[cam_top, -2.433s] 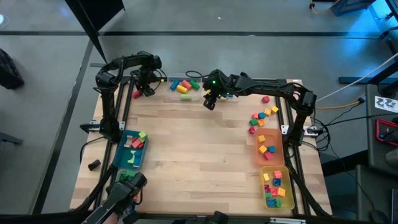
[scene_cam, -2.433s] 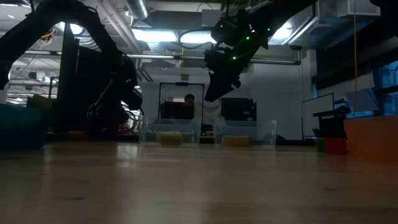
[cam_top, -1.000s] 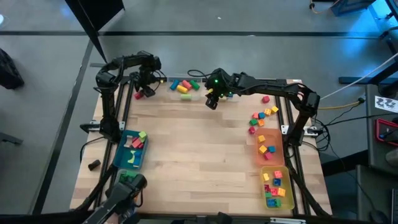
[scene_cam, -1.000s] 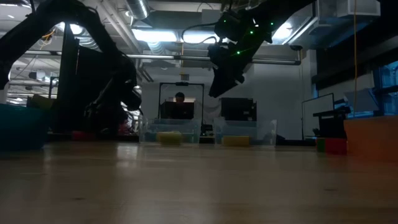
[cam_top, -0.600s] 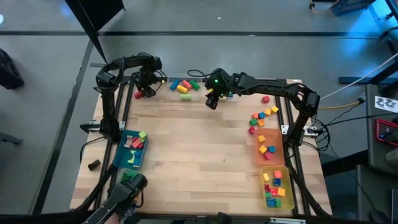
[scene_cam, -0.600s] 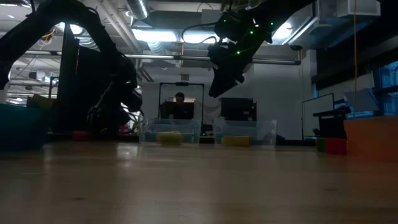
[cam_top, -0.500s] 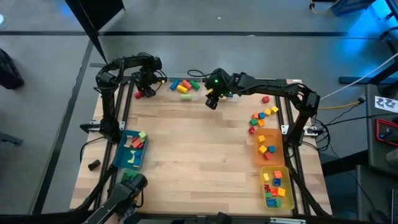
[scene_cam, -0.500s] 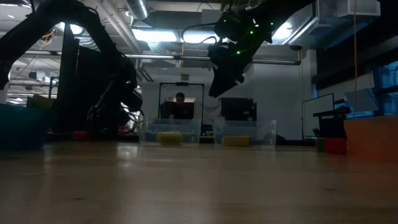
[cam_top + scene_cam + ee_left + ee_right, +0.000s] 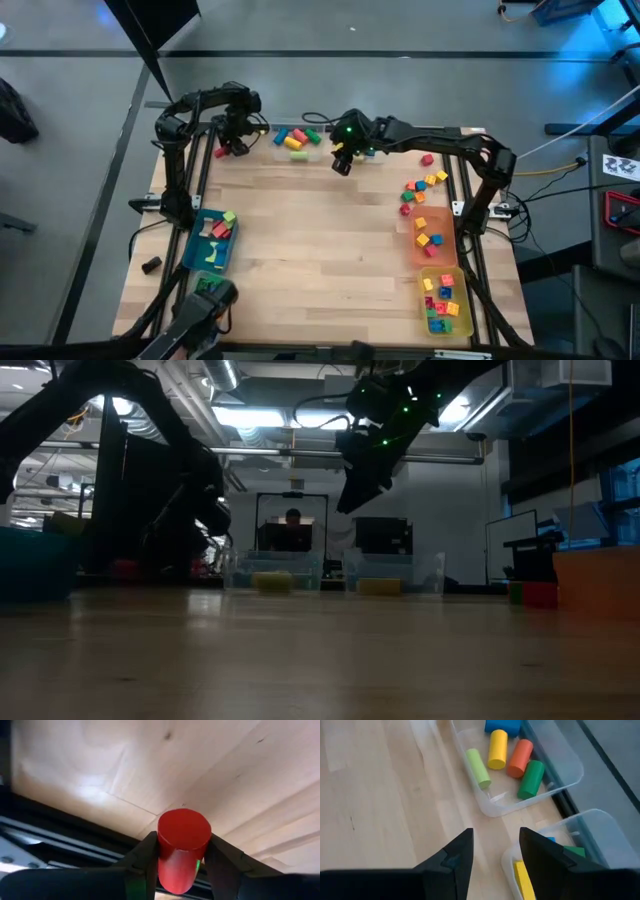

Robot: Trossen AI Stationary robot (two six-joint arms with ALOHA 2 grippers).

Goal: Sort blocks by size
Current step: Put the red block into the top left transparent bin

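Observation:
My left gripper (image 9: 229, 149) is at the table's far left corner, shut on a red cylinder block (image 9: 183, 837). My right gripper (image 9: 342, 161) hangs open and empty above the far middle of the table, and its fingers frame bare wood in the right wrist view (image 9: 495, 855). Beside it a clear bin (image 9: 560, 780) holds green, yellow and orange cylinders (image 9: 498, 749). A second clear bin (image 9: 592, 832) holds yellow, green and blue pieces. Several small loose blocks (image 9: 420, 190) lie on the table at the right. My left gripper pinches the red cylinder's round sides (image 9: 165, 862) between its two fingers. The cylinder lies across the fingers, and one flat end (image 9: 183, 826) faces the wrist camera. The fingers slant down at the table near its edge. I cannot tell whether the cylinder touches the wood.
An orange bin (image 9: 447, 243) and a yellow bin (image 9: 465, 312) with small blocks stand at the right, near edge. A blue bin (image 9: 190, 250) with blocks stands at the near left. The black table frame (image 9: 60, 835) runs beside my left gripper. The middle of the table is bare wood.
My right gripper has risen a little and drawn slightly toward the far edge. My left gripper has stayed at the far left corner, shut on the red cylinder.

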